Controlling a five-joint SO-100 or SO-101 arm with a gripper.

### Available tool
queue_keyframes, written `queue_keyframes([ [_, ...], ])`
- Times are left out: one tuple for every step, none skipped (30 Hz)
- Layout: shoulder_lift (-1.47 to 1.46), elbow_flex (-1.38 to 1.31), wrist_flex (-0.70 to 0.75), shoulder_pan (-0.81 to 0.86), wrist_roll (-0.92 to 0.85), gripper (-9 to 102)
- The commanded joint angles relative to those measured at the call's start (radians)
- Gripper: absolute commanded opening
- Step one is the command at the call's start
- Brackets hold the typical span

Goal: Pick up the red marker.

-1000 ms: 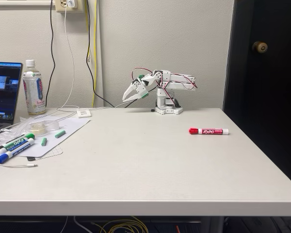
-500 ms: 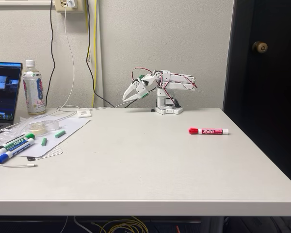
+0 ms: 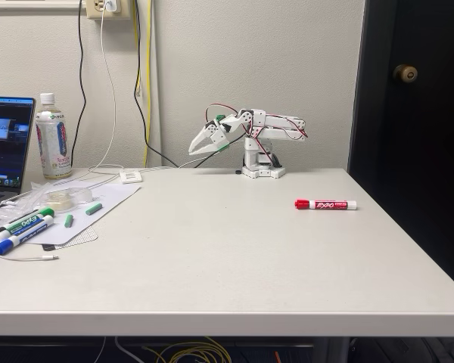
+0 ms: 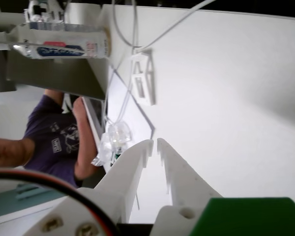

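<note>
The red marker [image 3: 325, 204] lies flat on the white table [image 3: 234, 257] at the right, red cap pointing left. My white arm [image 3: 261, 144] sits folded at the back of the table, well behind and left of the marker. Its gripper [image 3: 192, 150] points left and slightly down, above the table, with the jaws together and nothing between them. In the wrist view the gripper [image 4: 154, 142] shows two white fingers [image 4: 132, 169] with only a thin slit between the tips, over bare table.
At the left are a laptop [image 3: 4, 144], a drink bottle [image 3: 53, 136], a green-capped marker [image 3: 26, 223], a blue-capped marker [image 3: 13, 240] and small items on a white sheet [image 3: 83, 212]. Cables hang down the wall. A person [image 4: 54, 137] shows in the wrist view.
The gripper has lifted a little and swung slightly further left. The red marker has not moved.
</note>
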Motion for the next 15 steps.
queue_keyframes([
  [0.008,-0.028,-0.089,-0.029,-0.005,0],
  [0.008,-0.049,-0.098,-0.048,-0.002,0],
  [0.008,-0.077,-0.097,-0.064,0.011,0],
  [0.008,-0.107,-0.086,-0.081,0.032,0],
  [0.008,-0.141,-0.075,-0.098,0.071,0],
  [0.008,-0.175,-0.072,-0.12,0.098,0],
  [0.008,-0.206,-0.078,-0.146,0.103,0],
  [0.008,-0.233,-0.081,-0.172,0.095,0],
  [0.008,-0.259,-0.078,-0.195,0.095,0],
  [0.008,-0.282,-0.074,-0.218,0.11,0],
  [0.008,-0.299,-0.074,-0.239,0.123,0],
  [0.008,-0.314,-0.077,-0.264,0.123,0],
  [0.009,-0.325,-0.081,-0.288,0.117,0],
  [0.009,-0.33,-0.091,-0.31,0.117,0],
  [0.009,-0.333,-0.104,-0.337,0.117,0],
])
